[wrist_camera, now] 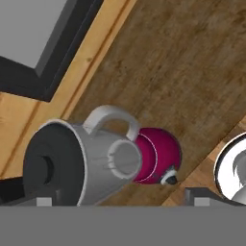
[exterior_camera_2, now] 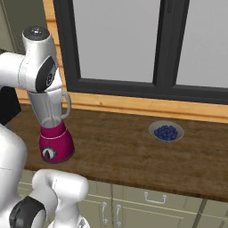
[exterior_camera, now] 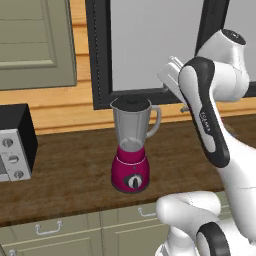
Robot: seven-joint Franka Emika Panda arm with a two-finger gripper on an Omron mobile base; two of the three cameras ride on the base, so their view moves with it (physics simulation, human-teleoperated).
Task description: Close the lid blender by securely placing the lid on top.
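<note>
The blender (exterior_camera: 131,170) stands upright in the middle of the wooden counter, a magenta base with a black dial under a clear grey jar (exterior_camera: 131,125) with a side handle. The dark round lid (exterior_camera: 131,103) sits across the jar's mouth. In the hand view I look down on the lid (wrist_camera: 45,168) covering the jar (wrist_camera: 103,163), with the magenta base (wrist_camera: 158,156) beyond. My gripper (wrist_camera: 121,199) hovers above the blender, open, its fingertips (wrist_camera: 43,202) far apart and holding nothing. In the right base view my arm hides the top of the blender (exterior_camera_2: 55,142).
A black-and-silver appliance with knobs (exterior_camera: 12,145) stands at the counter's left end. A shallow grey bowl of blueberries (exterior_camera_2: 166,132) rests to the right of the blender. A dark-framed window (exterior_camera: 150,50) runs behind the counter, and cabinet drawers (exterior_camera: 50,230) sit below its front edge.
</note>
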